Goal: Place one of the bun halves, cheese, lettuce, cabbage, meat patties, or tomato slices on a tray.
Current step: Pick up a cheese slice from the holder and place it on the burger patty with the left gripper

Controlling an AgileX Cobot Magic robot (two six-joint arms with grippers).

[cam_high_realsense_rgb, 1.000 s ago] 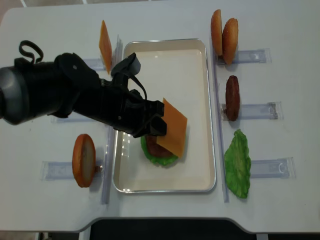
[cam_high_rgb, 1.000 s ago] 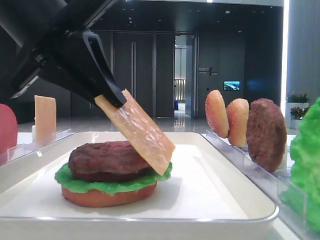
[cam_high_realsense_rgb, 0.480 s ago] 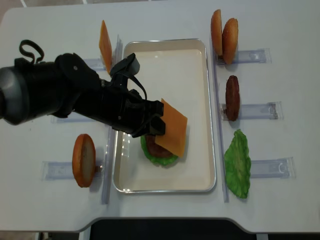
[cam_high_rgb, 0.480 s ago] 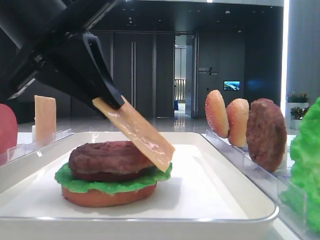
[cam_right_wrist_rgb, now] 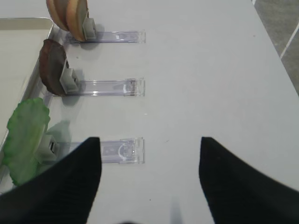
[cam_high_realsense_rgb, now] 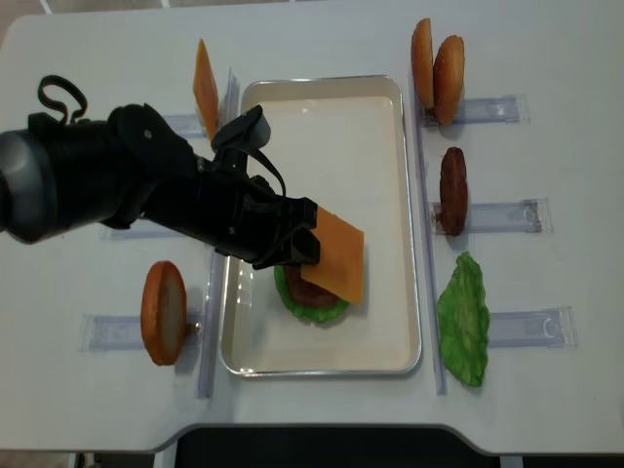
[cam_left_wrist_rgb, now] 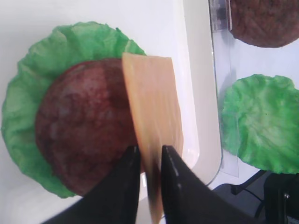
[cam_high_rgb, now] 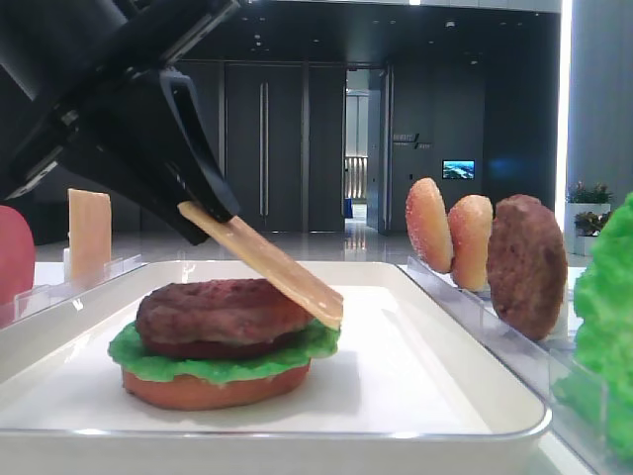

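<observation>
My left gripper point(cam_high_realsense_rgb: 304, 244) point(cam_left_wrist_rgb: 150, 151) is slightly open at the near edge of a thin orange-tan cheese point(cam_high_realsense_rgb: 336, 255) point(cam_left_wrist_rgb: 154, 102) slice. The slice slants down from the fingertips point(cam_high_rgb: 203, 203), and its far end reaches past the right side of a dark meat patty point(cam_high_rgb: 213, 312) point(cam_left_wrist_rgb: 79, 126). That patty sits on green lettuce point(cam_high_rgb: 148, 361) point(cam_left_wrist_rgb: 56, 46) and a bun half point(cam_high_rgb: 198, 388) in the white tray point(cam_high_realsense_rgb: 322, 117) point(cam_high_rgb: 435, 396). My right gripper point(cam_right_wrist_rgb: 147, 144) is open over bare table, with nothing between its fingers.
Clear racks to the tray's right hold two bun halves point(cam_high_realsense_rgb: 436, 68) point(cam_right_wrist_rgb: 70, 14), a patty point(cam_high_realsense_rgb: 452, 190) point(cam_right_wrist_rgb: 50, 65) and a lettuce leaf point(cam_high_realsense_rgb: 463, 317) point(cam_right_wrist_rgb: 25, 130). Left racks hold another cheese slice point(cam_high_realsense_rgb: 205, 88) and an orange disc point(cam_high_realsense_rgb: 163, 312).
The cheese has tipped flatter and lower, but its far end still sticks out past the patty. The left gripper has barely shifted.
</observation>
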